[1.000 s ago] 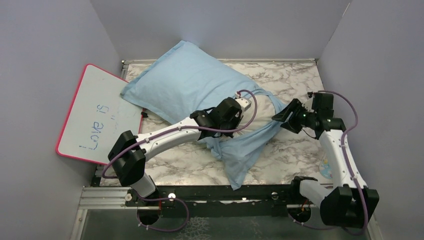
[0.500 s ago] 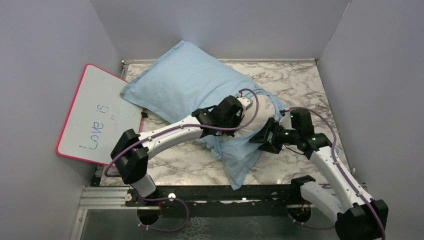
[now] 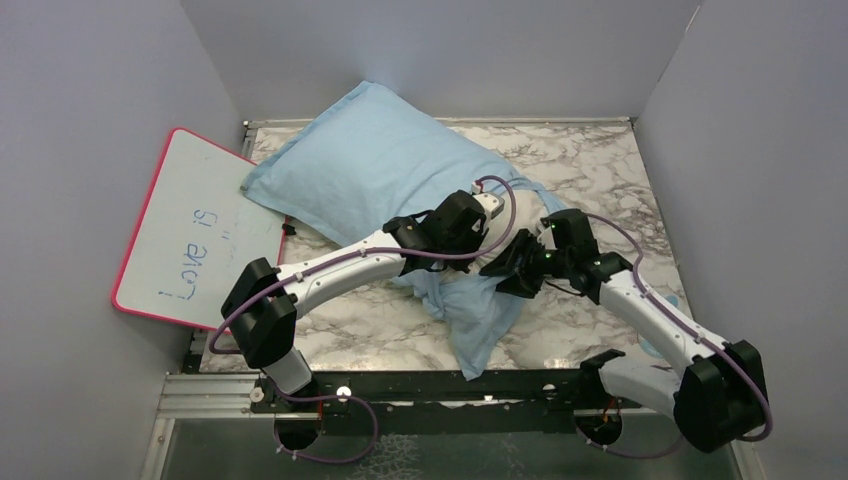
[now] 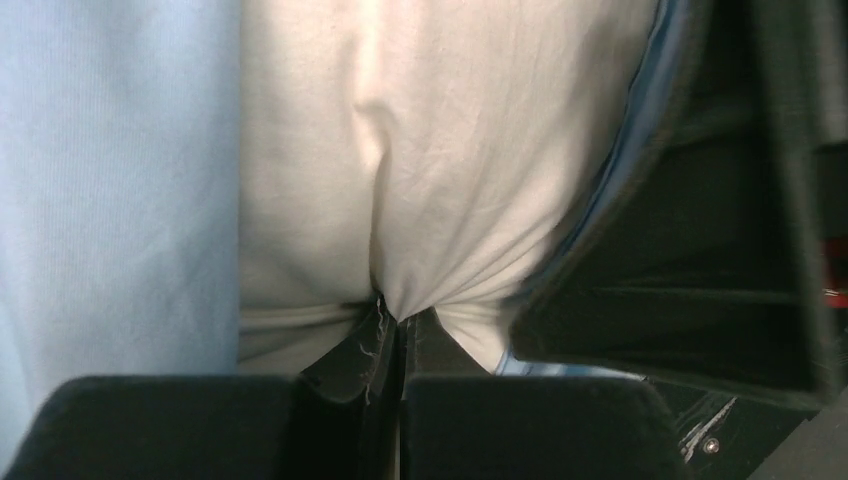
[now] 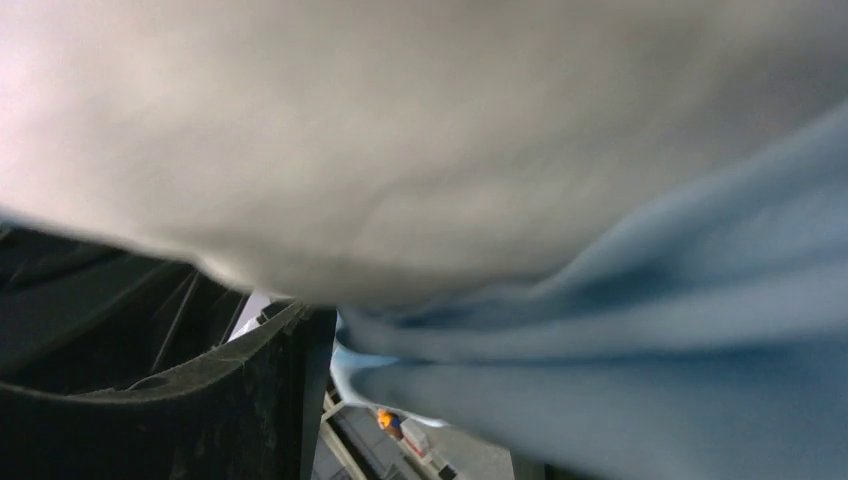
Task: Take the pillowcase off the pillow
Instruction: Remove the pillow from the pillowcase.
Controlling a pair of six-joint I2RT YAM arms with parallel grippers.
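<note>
Two grippers meet at frame centre: left gripper (image 4: 392,330) pinches the pillow (image 4: 440,150) by its bared white corner; right gripper (image 3: 505,272), swung in from the right edge, reaches the pillowcase (image 3: 370,165) mouth, jaws partly open, probably to strip it.

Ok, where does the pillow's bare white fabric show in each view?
Top external: the pillow shows mid-table, just right of the left claw.
Left wrist: it fills the centre, pinched at the bottom by the left claw.
Right wrist: it fills the upper half.
Shared landmark: the light blue pillowcase bordering it.
</note>
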